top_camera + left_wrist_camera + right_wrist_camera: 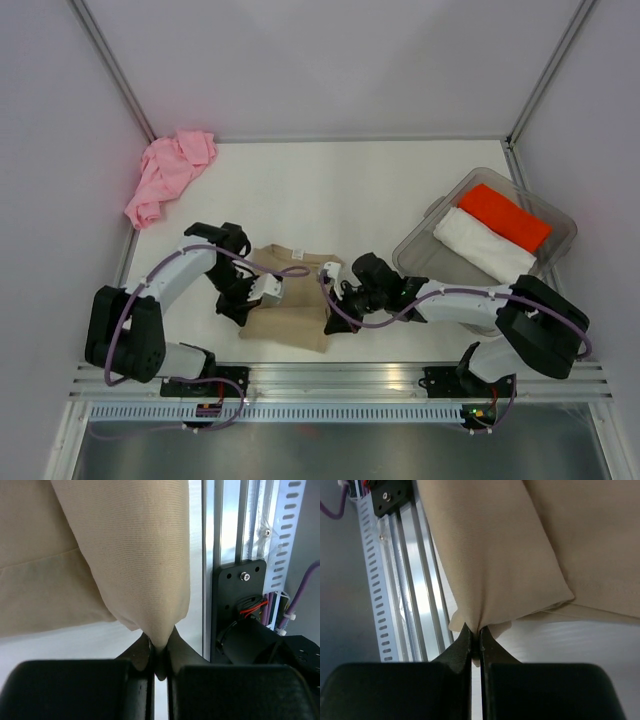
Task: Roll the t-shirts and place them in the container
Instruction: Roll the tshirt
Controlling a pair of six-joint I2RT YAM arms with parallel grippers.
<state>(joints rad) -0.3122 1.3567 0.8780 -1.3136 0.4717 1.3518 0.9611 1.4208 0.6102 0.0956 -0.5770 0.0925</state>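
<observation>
The tan t-shirt (290,300) is lying folded into a compact, roughly square shape near the front edge of the white surface (350,190), between the two arms, with its neckline showing at the far end. The left gripper (159,647) is pinching the shirt's left side: its black jaws are sitting almost closed on a corner of doubled cloth, and the fabric is bunching into a point where they are clamping it. The right gripper (476,635) is doing the same on the opposite side, its jaws nearly together on a corner of the tan cloth, which is fanning out from the pinch in smooth folds. Both wrist views are showing the cloth pulled taut above the pale surface, with the slotted aluminium rail (340,378) running just beside the held corners at the near edge. The pink t-shirt (170,175) is lying crumpled in a loose heap at the far left corner of the surface, against the wall and well apart from both arms. On the right side a clear plastic bin (410,248) is sitting at an angle, just beyond the right arm's forearm, and it is holding a folded orange cloth (503,217) and a folded white cloth (483,245) lying side by side.
</observation>
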